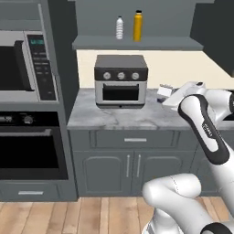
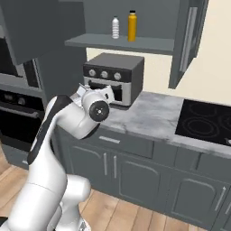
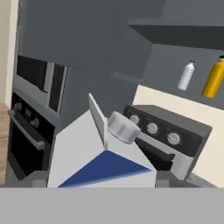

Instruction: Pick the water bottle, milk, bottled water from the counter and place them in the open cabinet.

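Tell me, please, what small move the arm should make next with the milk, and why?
Probably lift the milk up toward the cabinet shelf. The carton sits between the gripper fingers, apparently held, and the orange bottle and clear bottle already stand there, above the toaster oven, with free shelf beside them.

kitchen | toaster oven (image 1: 120, 81), stovetop (image 2: 205, 121), marble counter (image 1: 109, 116)
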Controlling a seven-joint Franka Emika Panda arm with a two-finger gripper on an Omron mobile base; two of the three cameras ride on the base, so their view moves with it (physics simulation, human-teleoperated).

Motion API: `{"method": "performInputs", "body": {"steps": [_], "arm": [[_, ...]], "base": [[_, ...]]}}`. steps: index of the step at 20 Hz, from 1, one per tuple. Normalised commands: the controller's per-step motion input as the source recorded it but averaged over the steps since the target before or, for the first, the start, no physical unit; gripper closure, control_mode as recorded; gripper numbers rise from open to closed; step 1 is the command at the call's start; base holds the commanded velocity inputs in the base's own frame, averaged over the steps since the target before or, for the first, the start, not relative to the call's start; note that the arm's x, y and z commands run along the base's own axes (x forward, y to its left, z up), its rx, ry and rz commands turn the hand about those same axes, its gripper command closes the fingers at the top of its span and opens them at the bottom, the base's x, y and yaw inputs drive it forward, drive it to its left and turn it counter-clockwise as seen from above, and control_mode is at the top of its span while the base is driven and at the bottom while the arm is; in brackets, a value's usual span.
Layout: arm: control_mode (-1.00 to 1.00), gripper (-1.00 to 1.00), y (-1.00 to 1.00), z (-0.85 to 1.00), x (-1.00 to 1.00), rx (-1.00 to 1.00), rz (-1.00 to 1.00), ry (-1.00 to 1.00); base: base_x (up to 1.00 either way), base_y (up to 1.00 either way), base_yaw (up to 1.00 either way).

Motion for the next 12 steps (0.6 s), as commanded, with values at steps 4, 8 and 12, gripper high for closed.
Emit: {"method": "performInputs", "body": {"steps": [4,8,12], "arm": [[1.0,1.0,0.0,0.0,0.0,0.0,0.0,0.0],[1.0,1.0,0.0,0.0,0.0,0.0,0.0,0.0],[1.0,1.0,0.0,0.0,0.0,0.0,0.0,0.0]], "base": [[0.55,0.4,-0.34],[0.57,0.33,-0.31],[0.56,0.25,-0.21]]}}
